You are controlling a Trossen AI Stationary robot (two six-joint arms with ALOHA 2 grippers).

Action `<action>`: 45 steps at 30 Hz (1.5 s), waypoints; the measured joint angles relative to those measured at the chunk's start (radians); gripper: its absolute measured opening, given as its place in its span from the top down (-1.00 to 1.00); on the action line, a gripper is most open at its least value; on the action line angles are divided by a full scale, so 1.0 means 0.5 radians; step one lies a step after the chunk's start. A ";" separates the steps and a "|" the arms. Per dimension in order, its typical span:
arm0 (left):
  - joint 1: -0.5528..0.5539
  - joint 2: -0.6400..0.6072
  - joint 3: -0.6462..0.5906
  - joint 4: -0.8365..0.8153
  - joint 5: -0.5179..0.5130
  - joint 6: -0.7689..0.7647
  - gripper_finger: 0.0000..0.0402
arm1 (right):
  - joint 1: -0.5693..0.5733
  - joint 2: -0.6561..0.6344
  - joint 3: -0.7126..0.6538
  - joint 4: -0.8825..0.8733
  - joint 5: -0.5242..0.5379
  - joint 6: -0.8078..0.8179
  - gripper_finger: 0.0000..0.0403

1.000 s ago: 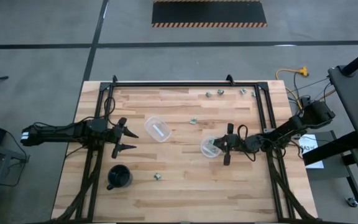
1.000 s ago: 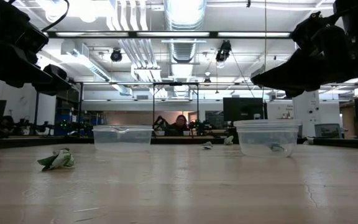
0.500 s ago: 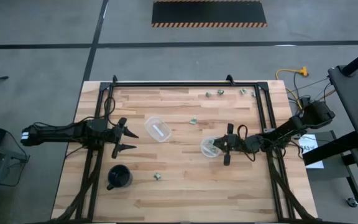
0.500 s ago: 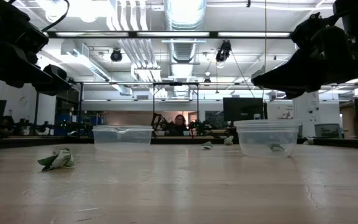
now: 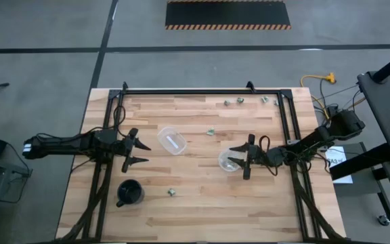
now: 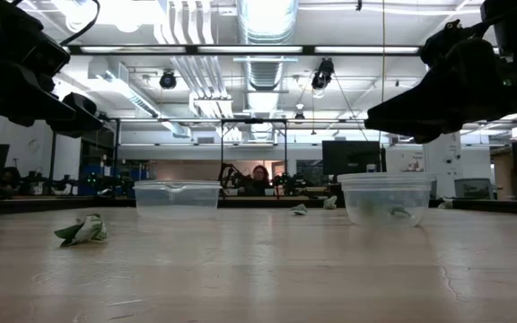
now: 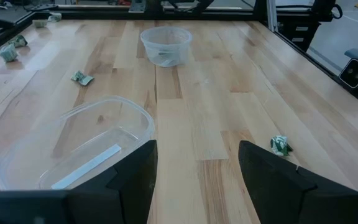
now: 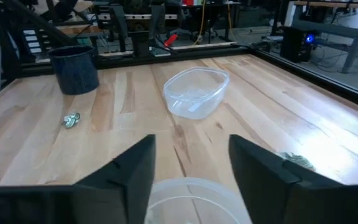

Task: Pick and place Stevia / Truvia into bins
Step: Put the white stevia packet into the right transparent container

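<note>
Two clear bins stand mid-table: one (image 5: 171,141) left of centre, the other (image 5: 228,161) right of centre. My right gripper (image 5: 235,157) hovers open over the rim of the right-hand bin (image 8: 191,198), with nothing between its fingers. A crumpled packet (image 6: 400,213) lies inside that bin. Loose Stevia packets lie on the wood: one (image 5: 172,192) near the front, one (image 5: 210,131) mid-table, and several along the far edge (image 5: 239,100). My left gripper (image 5: 138,150) waits open at the table's left, just left of the other bin (image 7: 79,155).
A black cup (image 5: 130,193) stands at the near left. Black frame rails (image 5: 202,91) run along the far edge and down both sides of the table. No packet lies on the wood close beside the right-hand bin. A person sits far back in the room (image 6: 260,178).
My right gripper has opened its fingers while staying above the right-hand bin. The left arm has kept still.
</note>
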 joint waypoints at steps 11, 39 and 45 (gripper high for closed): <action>0.000 0.003 0.000 0.000 -0.001 0.000 -0.04 | 0.000 0.000 0.000 -0.005 0.005 -0.148 -0.36; 0.000 0.000 0.000 -0.001 0.000 0.000 -0.04 | -0.641 -0.135 0.753 -1.514 -0.283 0.096 -0.22; 0.000 0.002 0.000 0.000 -0.001 0.000 -0.04 | -0.863 -0.204 1.085 -2.090 -0.378 -0.133 -0.21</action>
